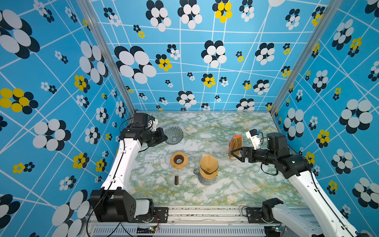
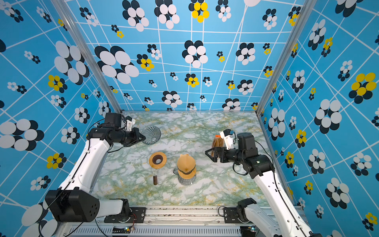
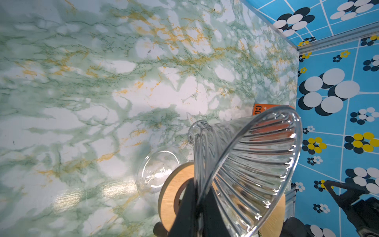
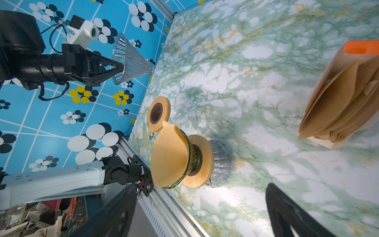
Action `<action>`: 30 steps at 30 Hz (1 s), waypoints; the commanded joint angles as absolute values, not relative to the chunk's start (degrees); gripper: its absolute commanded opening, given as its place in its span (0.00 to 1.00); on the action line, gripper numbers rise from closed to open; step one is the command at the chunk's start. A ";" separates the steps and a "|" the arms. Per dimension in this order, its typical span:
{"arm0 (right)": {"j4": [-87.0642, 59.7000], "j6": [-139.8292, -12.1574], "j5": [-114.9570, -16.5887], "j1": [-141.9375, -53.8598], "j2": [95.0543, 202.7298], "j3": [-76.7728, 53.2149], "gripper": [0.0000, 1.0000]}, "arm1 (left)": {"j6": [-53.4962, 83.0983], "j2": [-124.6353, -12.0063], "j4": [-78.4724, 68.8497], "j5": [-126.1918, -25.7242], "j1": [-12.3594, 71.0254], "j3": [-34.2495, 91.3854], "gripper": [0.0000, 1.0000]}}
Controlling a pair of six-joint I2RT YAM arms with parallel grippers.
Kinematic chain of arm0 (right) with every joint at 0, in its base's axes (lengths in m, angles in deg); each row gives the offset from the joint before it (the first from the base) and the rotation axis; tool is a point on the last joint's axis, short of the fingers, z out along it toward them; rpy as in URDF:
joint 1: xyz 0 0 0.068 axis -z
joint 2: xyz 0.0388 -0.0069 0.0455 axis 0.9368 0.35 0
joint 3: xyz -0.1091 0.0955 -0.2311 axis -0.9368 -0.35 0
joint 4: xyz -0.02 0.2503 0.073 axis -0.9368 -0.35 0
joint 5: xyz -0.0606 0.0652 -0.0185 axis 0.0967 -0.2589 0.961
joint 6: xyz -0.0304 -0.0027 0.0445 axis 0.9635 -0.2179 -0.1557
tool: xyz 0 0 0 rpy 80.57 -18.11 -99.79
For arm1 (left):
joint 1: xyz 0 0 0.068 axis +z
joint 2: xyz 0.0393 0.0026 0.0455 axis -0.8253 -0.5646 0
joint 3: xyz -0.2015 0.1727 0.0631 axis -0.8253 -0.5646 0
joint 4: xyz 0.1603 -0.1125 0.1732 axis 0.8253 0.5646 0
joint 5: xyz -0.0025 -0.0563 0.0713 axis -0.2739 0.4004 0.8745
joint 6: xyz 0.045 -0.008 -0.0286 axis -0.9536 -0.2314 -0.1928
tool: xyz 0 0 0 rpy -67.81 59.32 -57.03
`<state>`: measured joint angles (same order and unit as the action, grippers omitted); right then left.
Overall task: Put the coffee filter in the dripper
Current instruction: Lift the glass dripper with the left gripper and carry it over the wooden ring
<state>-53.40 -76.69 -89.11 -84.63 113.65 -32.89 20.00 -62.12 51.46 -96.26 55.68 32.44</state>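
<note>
Pinching the rim of a clear glass dripper [image 1: 174,135], the left claw [image 1: 165,137] holds it in the air, upright above the table [image 1: 235,184]. The right claw [image 1: 235,154] is spread wide and empty, just beside the upright pack of paper filters [image 1: 236,141]. Likely risks: the smooth glass could slip from the pinch and fall, or the right claw could topple the pack or grab several filters.
</note>
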 commanded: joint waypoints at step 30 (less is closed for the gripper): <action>-41.61 -83.26 -106.52 -84.55 110.44 -34.77 0.99 | 14.65 -55.44 62.28 -98.51 47.37 25.45 0.08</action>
